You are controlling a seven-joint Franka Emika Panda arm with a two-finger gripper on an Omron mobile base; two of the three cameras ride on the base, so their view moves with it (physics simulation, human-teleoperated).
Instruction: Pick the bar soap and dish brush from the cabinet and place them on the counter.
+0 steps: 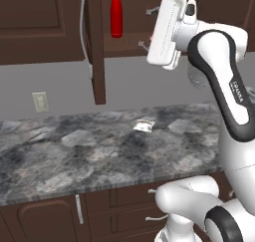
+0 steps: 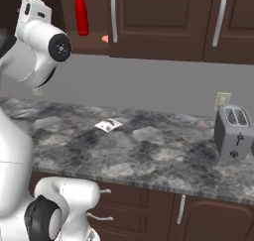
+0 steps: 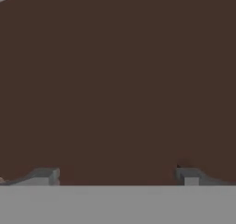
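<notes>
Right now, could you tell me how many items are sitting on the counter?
2: a small whitish packet near the middle of the counter, and a grey toaster at its right end; others may lie hidden behind the arm.
</notes>
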